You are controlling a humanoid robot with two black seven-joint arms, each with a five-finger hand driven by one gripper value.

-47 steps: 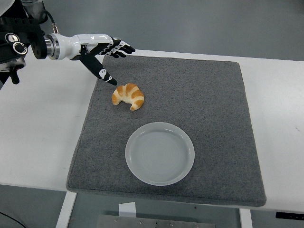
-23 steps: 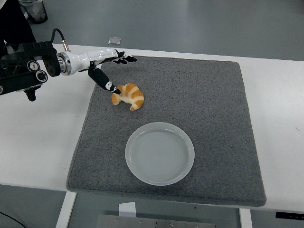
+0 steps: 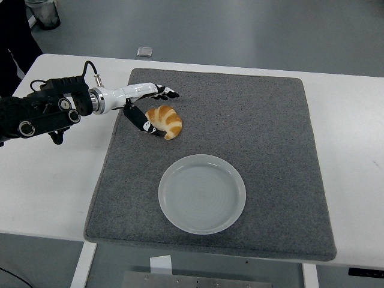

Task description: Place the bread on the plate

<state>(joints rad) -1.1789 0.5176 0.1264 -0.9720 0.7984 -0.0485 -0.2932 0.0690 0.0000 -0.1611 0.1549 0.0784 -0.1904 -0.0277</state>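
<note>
Barely begun, by the look of it: bread [image 3: 163, 120] lying on the grey mat [image 3: 264, 132] toward its far left, well apart from the empty white plate [image 3: 202, 193] sitting nearer, close to the mat's near edge on the white worktop [image 3: 48, 180]. Left hand [image 3: 147, 108] reaching in from the left, fingers spread around the bread's left end, thumb low on its near side, fingers past its far side, not visibly clamped. Left to do, judging from this: closing the grasp, lifting, carrying nearer and rightward, setting down on the plate.

Golden croissant bread [image 3: 164, 120] lies apart from empty white plate [image 3: 202, 193].
</note>
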